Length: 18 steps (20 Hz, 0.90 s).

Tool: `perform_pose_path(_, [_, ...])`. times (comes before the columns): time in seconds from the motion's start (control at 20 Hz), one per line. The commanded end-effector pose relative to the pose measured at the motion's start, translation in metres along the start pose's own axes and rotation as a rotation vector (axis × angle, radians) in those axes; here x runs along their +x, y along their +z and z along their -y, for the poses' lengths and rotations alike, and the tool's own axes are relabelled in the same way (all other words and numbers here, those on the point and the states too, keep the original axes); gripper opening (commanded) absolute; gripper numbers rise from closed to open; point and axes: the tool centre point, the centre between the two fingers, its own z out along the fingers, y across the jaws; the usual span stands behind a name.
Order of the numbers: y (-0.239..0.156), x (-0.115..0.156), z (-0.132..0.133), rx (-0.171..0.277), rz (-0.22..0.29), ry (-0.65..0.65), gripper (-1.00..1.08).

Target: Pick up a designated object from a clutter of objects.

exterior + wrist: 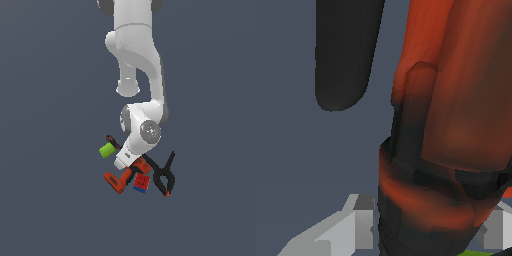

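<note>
The orange-red and black drill (121, 178) lies low in the clutter, directly under my hand. In the wrist view the drill (456, 115) fills most of the picture, and its dark lower part sits between my grey fingers (358, 225). Both fingers look pressed against its sides, so my gripper (431, 230) is shut on it. In the exterior view the white hand hides the fingertips. The black spring clamp (165, 176) lies at the exterior view's right. The red-and-blue cube (141, 183) sits beside the drill, and the lime-green cylinder (106, 150) is at its upper left.
A black rounded bar (343, 55) crosses the wrist view beside the drill. Everything rests on a plain dark grey floor (50, 200). The white arm (137, 50) comes down from above the pile.
</note>
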Motion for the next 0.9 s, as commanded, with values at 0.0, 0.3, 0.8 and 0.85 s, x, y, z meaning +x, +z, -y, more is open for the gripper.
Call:
perform_pose_path(0.0, [0.001, 0.0, 0.0, -0.001, -0.001, 0.0, -1.0])
perform_pose_path(0.3, [0.001, 0.0, 0.0, -0.001, -0.001, 0.0, -1.0])
perform_pose_path(0.8, [-0.008, -0.006, 0.004, -0.001, -0.001, 0.0, -1.0])
perform_pose_path(0.85, [-0.01, -0.008, 0.005, -0.001, -0.001, 0.0, -1.0])
